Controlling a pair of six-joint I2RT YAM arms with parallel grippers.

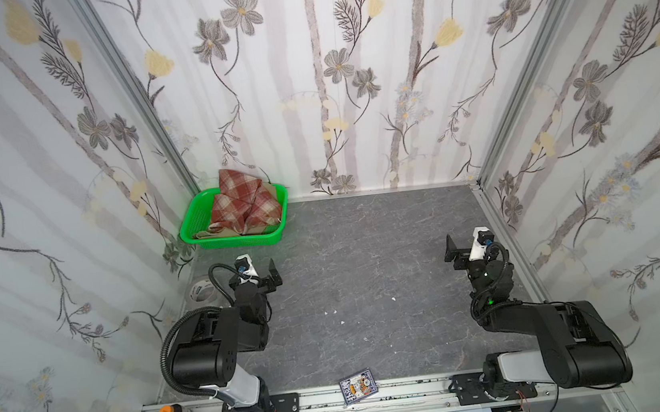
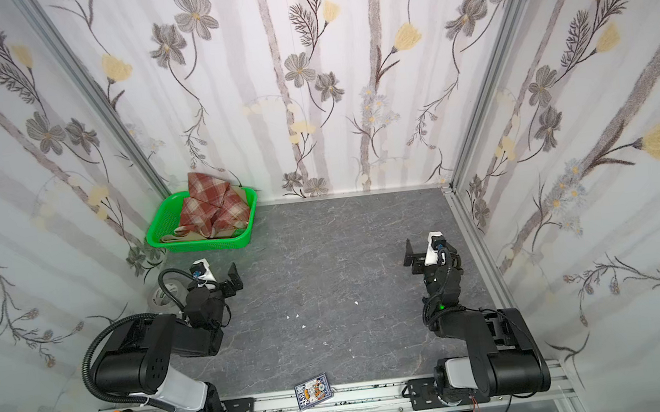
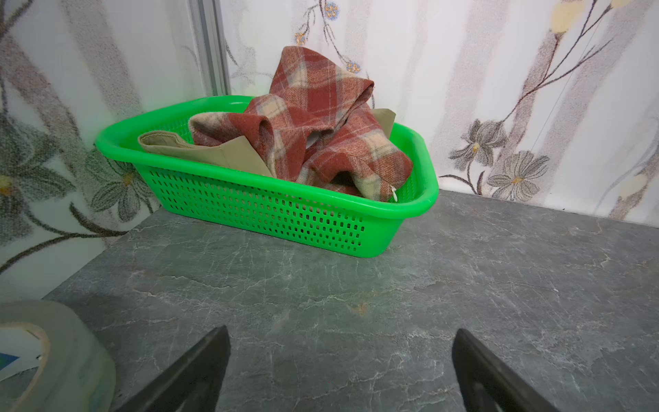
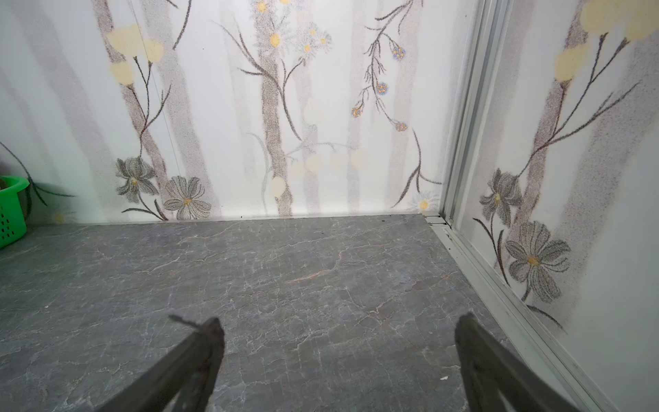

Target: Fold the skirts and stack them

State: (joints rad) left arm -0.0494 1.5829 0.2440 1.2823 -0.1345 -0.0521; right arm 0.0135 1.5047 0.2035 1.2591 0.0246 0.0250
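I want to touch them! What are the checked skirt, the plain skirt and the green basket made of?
Checked skirt: probably thick woolly cloth, fuzzy surface.
Plain skirt: smooth matte woven cloth, perhaps cotton, crisp flat edges.
Green basket: glossy moulded plastic, rows of holes.

Bright, even light, soft shadows, wide-angle bending at edges, near foreground blurred in both wrist views

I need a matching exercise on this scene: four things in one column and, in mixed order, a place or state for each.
1. plaid skirt
2. khaki skirt
3. tape roll
4. left gripper

a. open, holding nothing
b. on the grey table, beside the wall
c. on top in the green basket
d. in the basket, partly under another garment

Pairs: 1-c, 2-d, 3-b, 4-a.
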